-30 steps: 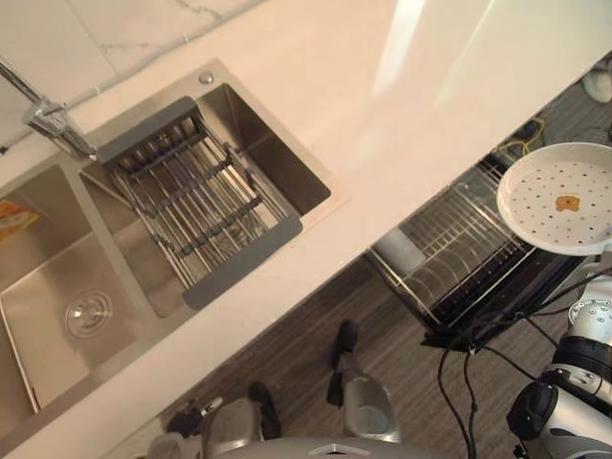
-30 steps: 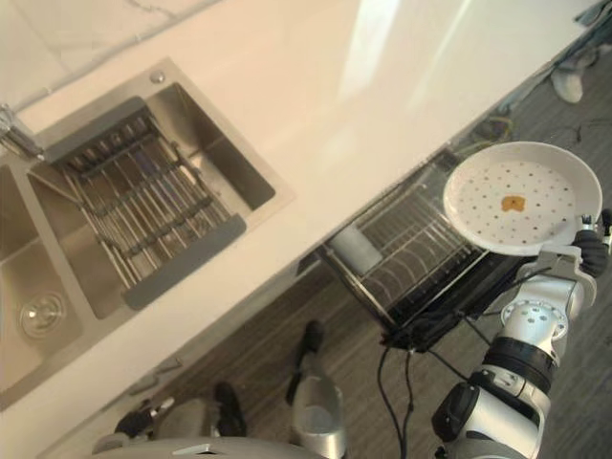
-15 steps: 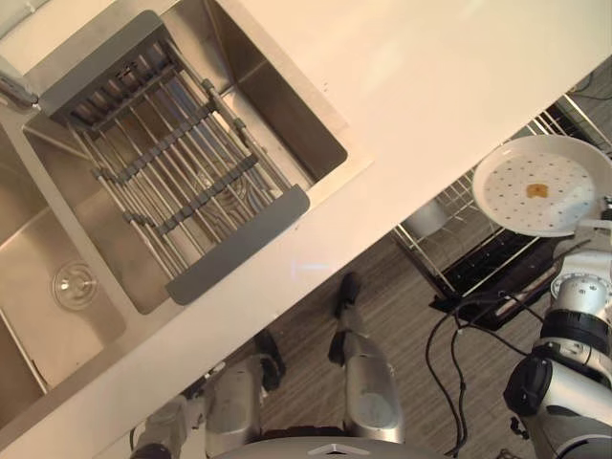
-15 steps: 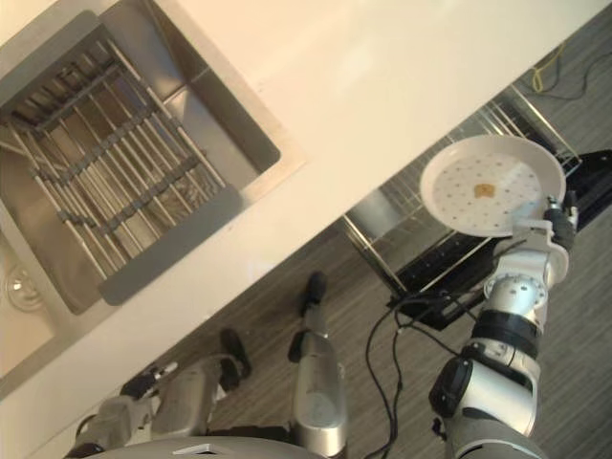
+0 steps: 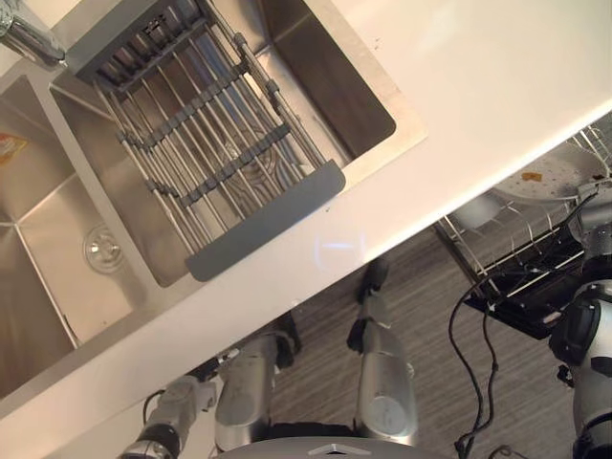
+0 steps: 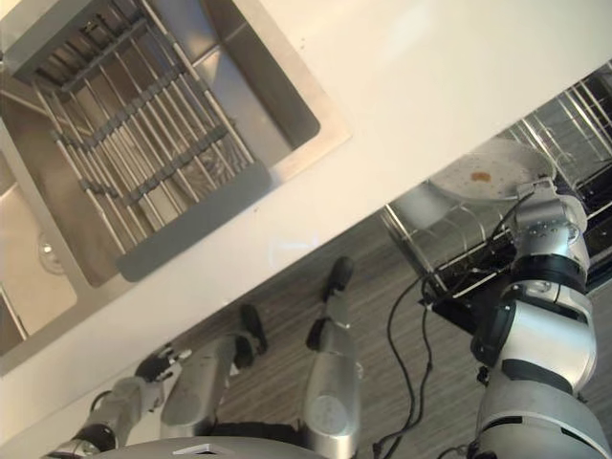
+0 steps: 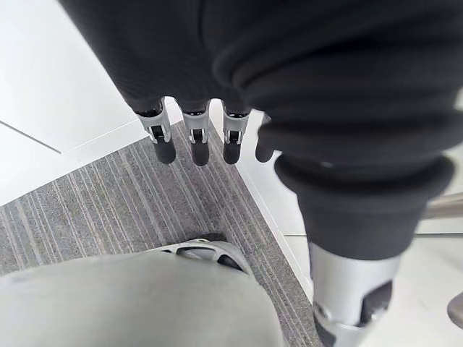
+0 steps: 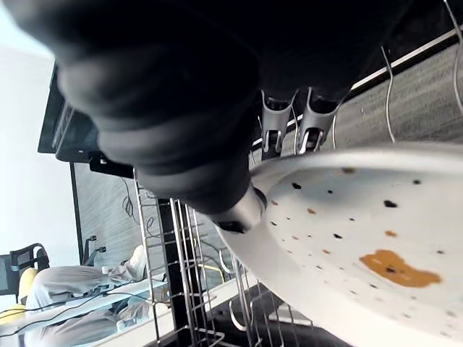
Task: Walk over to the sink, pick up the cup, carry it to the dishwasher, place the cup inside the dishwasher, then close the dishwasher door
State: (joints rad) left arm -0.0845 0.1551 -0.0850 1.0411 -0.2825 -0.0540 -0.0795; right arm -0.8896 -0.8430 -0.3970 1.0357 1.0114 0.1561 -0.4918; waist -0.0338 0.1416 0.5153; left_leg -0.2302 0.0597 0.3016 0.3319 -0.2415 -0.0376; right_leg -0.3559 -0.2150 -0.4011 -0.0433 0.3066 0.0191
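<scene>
No cup is in either hand; my right hand (image 8: pixel 278 121) is shut on the rim of a white plate (image 8: pixel 347 238) with dark dots and an orange mark. The plate (image 6: pixel 486 173) lies tilted low over the wire rack (image 6: pixel 449 239) of the open dishwasher, partly hidden under the counter's edge. A pale cup-like vessel (image 6: pixel 417 205) rests in that rack beside the plate. My left hand (image 7: pixel 192 141) hangs over the grey carpet with straight fingers and holds nothing.
The steel double sink (image 5: pixel 57 220) lies at the left, with a grey slatted drying rack (image 5: pixel 210 143) across one basin and a tap (image 5: pixel 24 33) behind. The pale countertop (image 5: pixel 478 76) runs diagonally between the sink and the dishwasher.
The camera has swung, shifting the whole scene. My right hand has lowered the plate from above the counter's level down to the dishwasher rack.
</scene>
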